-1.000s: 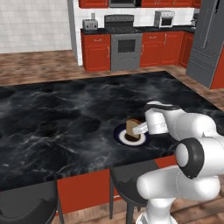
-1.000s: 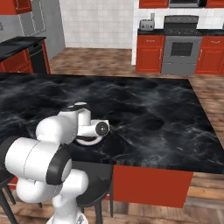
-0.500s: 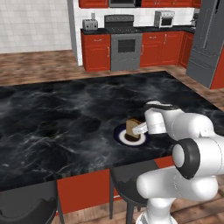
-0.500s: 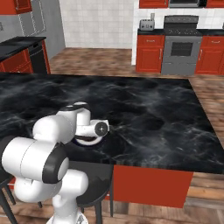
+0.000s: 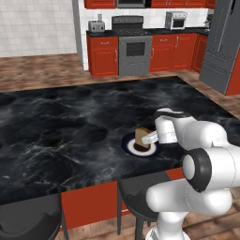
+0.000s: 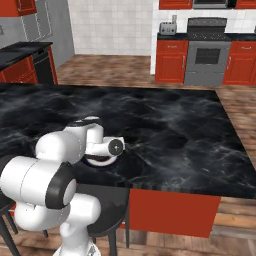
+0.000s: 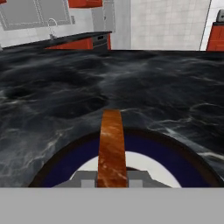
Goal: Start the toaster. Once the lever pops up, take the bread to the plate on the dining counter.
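The bread [image 5: 142,136] is a tan slice with a brown crust, standing on edge over the plate [image 5: 127,146], a navy-rimmed round plate near the front edge of the dining counter [image 5: 70,126]. My gripper [image 5: 149,138] comes in from the right, low over the plate and shut on the bread. In the hand view the bread [image 7: 112,144] rises edge-on between my fingertips [image 7: 85,179] above the plate [image 7: 65,162]. From the right base view my arm hides most of the plate [image 6: 98,161]. The toaster [image 5: 97,26] stands far back on the back countertop.
Dark stools [image 5: 28,220] [image 5: 136,197] stand at the counter's near edge. A stove [image 5: 135,47] and red cabinets line the back wall, with a silver windowed oven [image 5: 176,19] on top. A grey fridge [image 5: 222,42] is at the right.
The arm's elbow has shifted slightly to the left. The gripper and the bread stay in place over the plate.
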